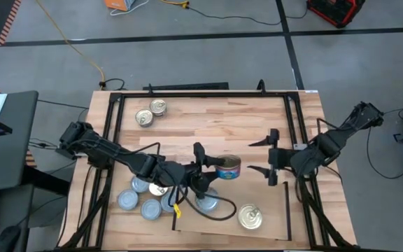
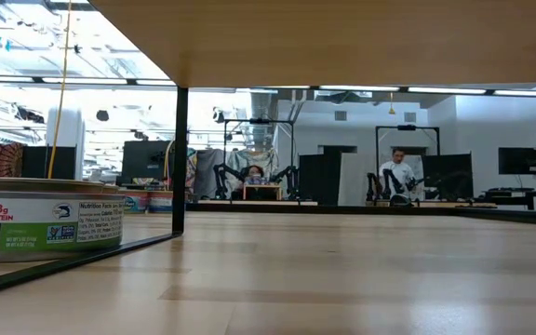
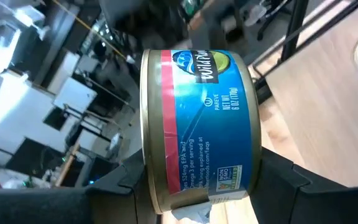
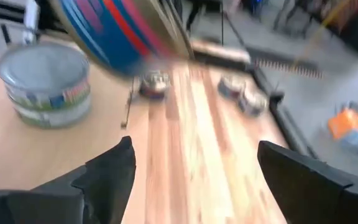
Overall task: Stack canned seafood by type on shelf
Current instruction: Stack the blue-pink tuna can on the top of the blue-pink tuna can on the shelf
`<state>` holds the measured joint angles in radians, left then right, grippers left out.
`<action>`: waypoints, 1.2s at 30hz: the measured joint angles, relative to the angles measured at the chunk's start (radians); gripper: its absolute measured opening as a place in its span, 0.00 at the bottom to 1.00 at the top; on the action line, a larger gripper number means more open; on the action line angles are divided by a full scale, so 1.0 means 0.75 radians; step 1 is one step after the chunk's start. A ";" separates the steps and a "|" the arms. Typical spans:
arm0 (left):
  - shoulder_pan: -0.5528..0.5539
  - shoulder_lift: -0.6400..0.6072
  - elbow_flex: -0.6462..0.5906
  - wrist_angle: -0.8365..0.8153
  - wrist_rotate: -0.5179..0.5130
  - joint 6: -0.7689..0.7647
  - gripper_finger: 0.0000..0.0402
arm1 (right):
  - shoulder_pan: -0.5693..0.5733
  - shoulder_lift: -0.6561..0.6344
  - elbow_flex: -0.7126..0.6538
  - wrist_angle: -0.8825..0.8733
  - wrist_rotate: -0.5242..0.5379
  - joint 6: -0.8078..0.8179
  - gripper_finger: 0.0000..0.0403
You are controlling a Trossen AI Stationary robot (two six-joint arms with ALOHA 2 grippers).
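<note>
My left gripper point(image 1: 217, 169) reaches in from the left to the table's middle and is shut on a blue-labelled tin point(image 1: 229, 168). That tin fills the left wrist view point(image 3: 197, 124) and shows blurred in the right wrist view point(image 4: 114, 28). My right gripper point(image 1: 271, 158) waits open just right of it, touching nothing point(image 4: 197, 174). On the pale shelf point(image 1: 271, 227) stand a silvery-lidded tin point(image 1: 207, 204) and a gold-lidded tin point(image 1: 250, 217). Several more tins point(image 1: 144, 199) sit on their bases in a cluster at the near left. Two gold-lidded tins point(image 1: 151, 112) stand at the far left. My left gripper pinches the blue-labelled tin between its two fingers, one finger point(image 3: 120, 183) on one flat end and the other point(image 3: 284, 177) on the opposite end. The fingers come level from the table's left. The tin is turned on edge, its label wall point(image 3: 216, 106) facing the camera, lifted clear of the table.
A black frame point(image 1: 296, 140) runs along the tabletop's sides and far edge. A cable loop point(image 1: 222, 213) hangs from my left arm over the shelf. The low view shows a near tin point(image 2: 45, 228) and more tins behind it beside a black upright point(image 2: 180, 158); people sit far behind.
</note>
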<state>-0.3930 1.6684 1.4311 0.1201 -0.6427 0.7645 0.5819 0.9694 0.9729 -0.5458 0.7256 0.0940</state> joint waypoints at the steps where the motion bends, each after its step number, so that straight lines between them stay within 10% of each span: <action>1: -0.009 0.000 0.000 0.011 0.006 0.014 0.46 | 0.000 -0.001 -0.001 -0.035 0.003 0.048 0.90; 10: -0.042 0.080 0.030 0.062 0.136 -0.094 0.47 | -0.101 -0.007 -0.137 -0.039 0.118 0.134 0.90; 25: -0.105 0.408 0.536 -0.384 0.166 0.043 0.47 | -0.275 -0.214 -0.312 0.132 0.119 0.195 0.84; 36: -0.097 0.419 0.584 -0.372 0.542 0.372 0.47 | -0.385 -0.368 -0.473 0.337 0.153 0.158 0.82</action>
<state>-0.4660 1.9830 1.8694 -0.1591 -0.2361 1.0433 0.2936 0.6931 0.6178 -0.2934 0.8406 0.2124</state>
